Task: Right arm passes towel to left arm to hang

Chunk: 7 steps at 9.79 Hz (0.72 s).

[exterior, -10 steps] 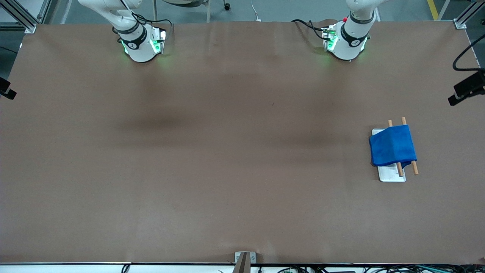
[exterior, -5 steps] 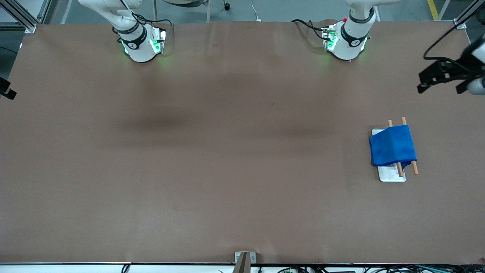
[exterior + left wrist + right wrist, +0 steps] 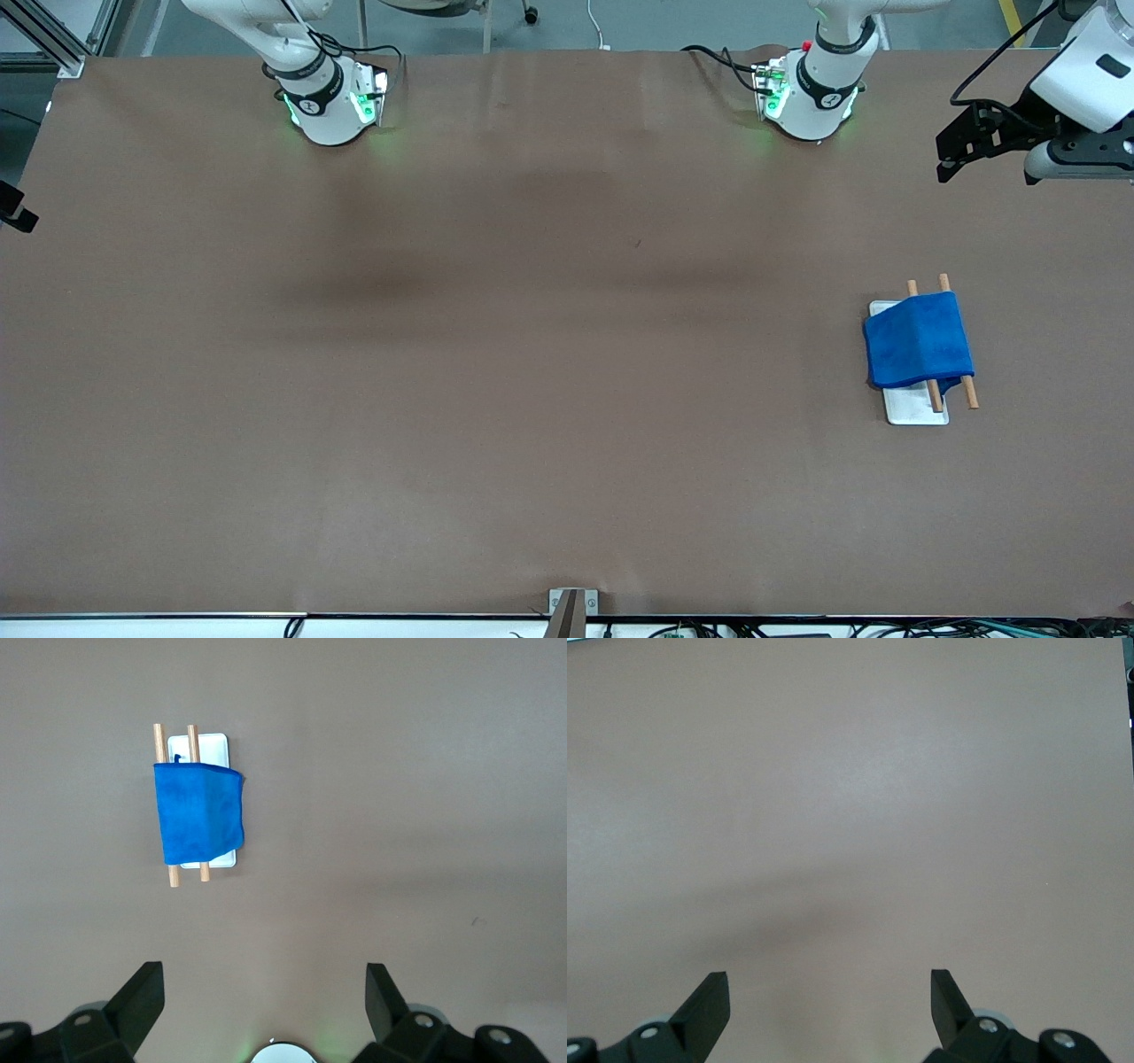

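Front view shows the blue towel (image 3: 918, 341) at right centre, draped over two wooden dowels (image 3: 967, 387) on a white base (image 3: 917, 411), so hanging looks done. Left gripper (image 3: 264, 1001) hovers high, jaws spread and empty; right gripper (image 3: 829, 1001) likewise, over bare table (image 3: 850, 797).

towel (image 3: 918, 341) hiding mid rods (image 3: 971, 394) and part of white base (image 3: 912, 409); left arm cropped by frame edge
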{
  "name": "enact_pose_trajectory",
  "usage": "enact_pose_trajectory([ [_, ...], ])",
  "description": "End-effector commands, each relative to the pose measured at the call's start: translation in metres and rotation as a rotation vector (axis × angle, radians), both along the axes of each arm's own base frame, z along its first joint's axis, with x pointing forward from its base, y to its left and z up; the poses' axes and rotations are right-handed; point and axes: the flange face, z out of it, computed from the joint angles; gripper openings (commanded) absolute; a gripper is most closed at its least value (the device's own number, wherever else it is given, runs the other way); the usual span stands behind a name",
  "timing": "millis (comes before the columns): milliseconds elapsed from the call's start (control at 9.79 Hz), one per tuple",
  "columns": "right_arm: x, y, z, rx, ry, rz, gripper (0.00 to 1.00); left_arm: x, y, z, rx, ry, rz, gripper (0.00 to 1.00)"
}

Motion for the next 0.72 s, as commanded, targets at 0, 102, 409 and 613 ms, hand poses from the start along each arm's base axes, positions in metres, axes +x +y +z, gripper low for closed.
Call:
enact_pose_trajectory([
  [0,-0.0035,0.0007,0.0003,0.009,0.002,-0.015,1.00,0.0035,0.0085,-0.0187,0.006,0.021,0.020,1.00],
  [102,-0.0035,0.0007,0.0003,0.009,0.002,-0.015,1.00,0.0044,0.0093,-0.0196,0.006,0.024,0.024,1.00],
  [409,-0.0037,-0.0010,-0.0004,0.009,0.004,-0.018,1.00,0.0117,0.0044,-0.0134,0.015,0.011,0.016,1.00],
  [613,-0.0037,-0.0010,-0.0004,0.009,0.004,-0.018,1.00,0.0118,0.0013,-0.0141,0.018,0.013,0.014,1.00],
])
